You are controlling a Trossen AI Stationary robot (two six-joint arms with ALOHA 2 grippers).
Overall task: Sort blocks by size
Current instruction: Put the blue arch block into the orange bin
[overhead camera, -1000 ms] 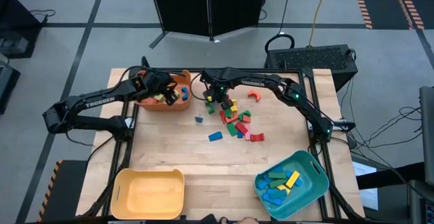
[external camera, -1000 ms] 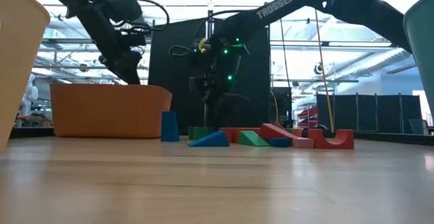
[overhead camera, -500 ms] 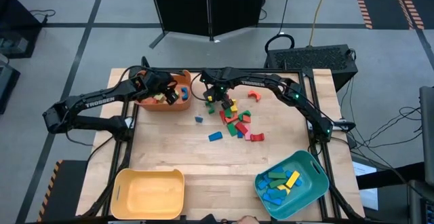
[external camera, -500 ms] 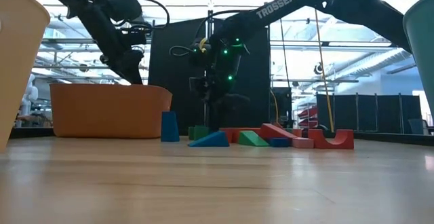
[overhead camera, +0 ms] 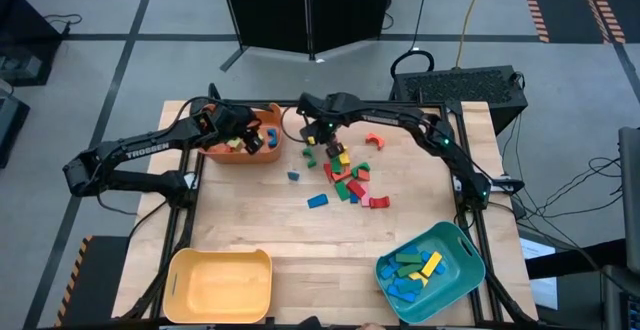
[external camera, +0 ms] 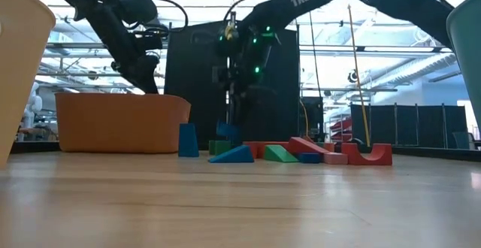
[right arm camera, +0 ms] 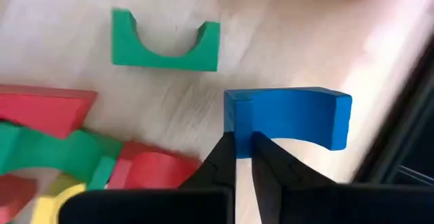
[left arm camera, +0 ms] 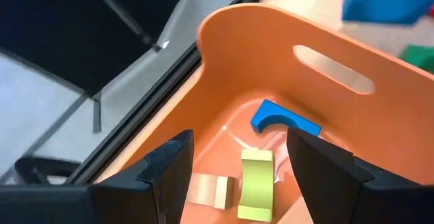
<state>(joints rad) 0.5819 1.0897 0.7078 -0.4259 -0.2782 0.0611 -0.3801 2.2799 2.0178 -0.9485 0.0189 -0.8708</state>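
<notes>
1. the table (overhead camera: 330, 245) is seen from straight overhead, whole.
2. it is viewed level from its surface, toward the room.
3. the orange bin (left arm camera: 285, 115) is seen close by the left wrist.
4. the blocks (right arm camera: 166, 44) are seen close by the right wrist; bin and blocks are shared with overhead.

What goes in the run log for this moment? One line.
right gripper: shut on blue arch block, lifted above pile | left gripper: open over orange bin

Both arms are matte black, built of slim tubular links joined by chunkier joint housings, with "TROSSEN" printed in white capitals along the forearm links. Black cables loop loosely beside the wrists. The right hand (right arm camera: 243, 157) ends in two narrow, flat black fingers (green indicator lights glow on its wrist housing). The left hand (left arm camera: 236, 166) has broader, angular black fingers.
</notes>
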